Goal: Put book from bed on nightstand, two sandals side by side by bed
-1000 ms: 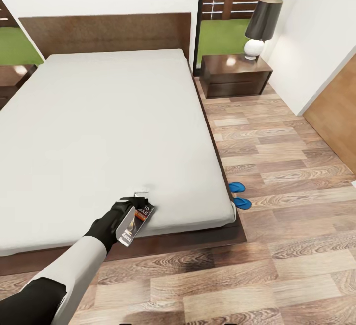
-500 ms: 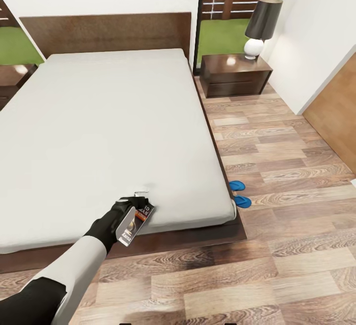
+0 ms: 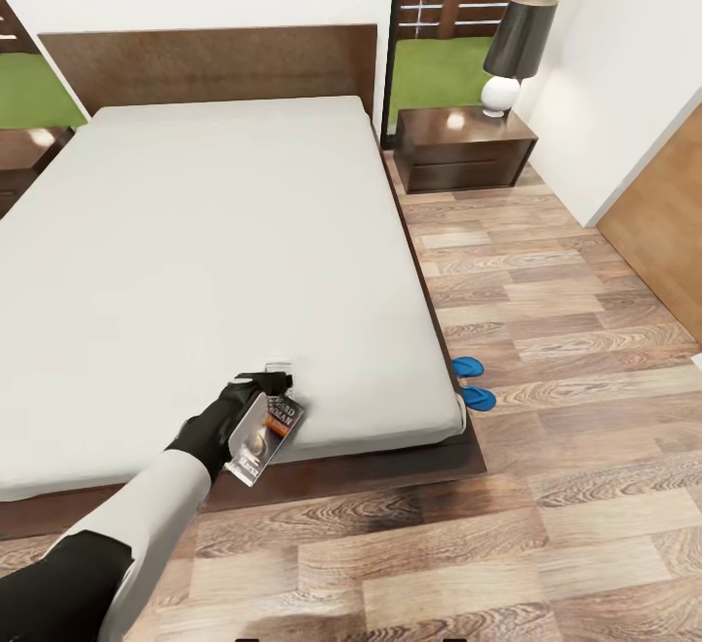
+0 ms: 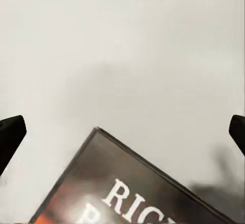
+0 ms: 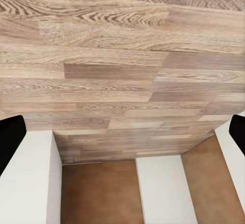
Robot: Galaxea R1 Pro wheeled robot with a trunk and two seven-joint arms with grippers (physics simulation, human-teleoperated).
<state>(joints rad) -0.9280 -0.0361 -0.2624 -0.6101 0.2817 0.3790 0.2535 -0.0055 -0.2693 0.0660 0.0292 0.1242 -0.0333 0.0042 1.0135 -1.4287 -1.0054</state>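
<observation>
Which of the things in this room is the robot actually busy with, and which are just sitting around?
Part of the job:
- book, at the left gripper
- bed
- nightstand
- two blue sandals on the floor beside the bed

Just there:
- lamp on the nightstand
- window
- brown door

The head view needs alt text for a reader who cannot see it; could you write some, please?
The left pincer is open over the book at the bed's near edge. Two blue sandals lie on the wood floor beside the bed, and a nightstand with a lamp stands by the headboard.
</observation>
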